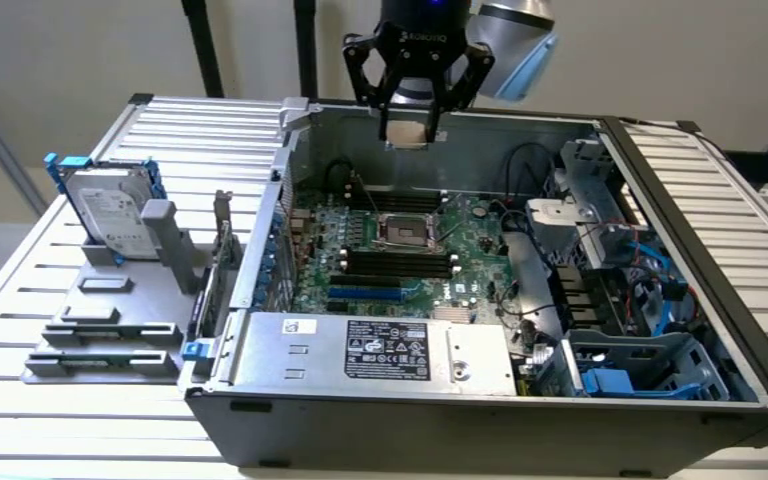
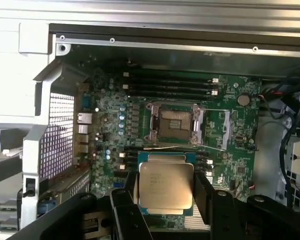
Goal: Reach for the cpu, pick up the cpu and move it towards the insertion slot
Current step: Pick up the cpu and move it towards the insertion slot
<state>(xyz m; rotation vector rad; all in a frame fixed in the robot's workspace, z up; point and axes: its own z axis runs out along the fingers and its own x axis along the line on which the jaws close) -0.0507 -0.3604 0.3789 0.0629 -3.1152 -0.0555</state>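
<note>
In the exterior view the pincer (image 1: 411, 128) hangs above the open computer case (image 1: 491, 400), clamped on the cpu (image 1: 407, 133), its side edges hidden by the fingers, while in the wrist view the cpu (image 2: 166, 186) lies flat, metal face up, held above the motherboard (image 2: 230, 125) at 6 o'clock from the insertion slot (image 2: 174, 125).

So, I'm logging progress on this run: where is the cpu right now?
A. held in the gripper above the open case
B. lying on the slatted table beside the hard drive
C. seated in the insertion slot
A: the gripper grips the cpu by its edges, and the insertion slot is bare.
</note>
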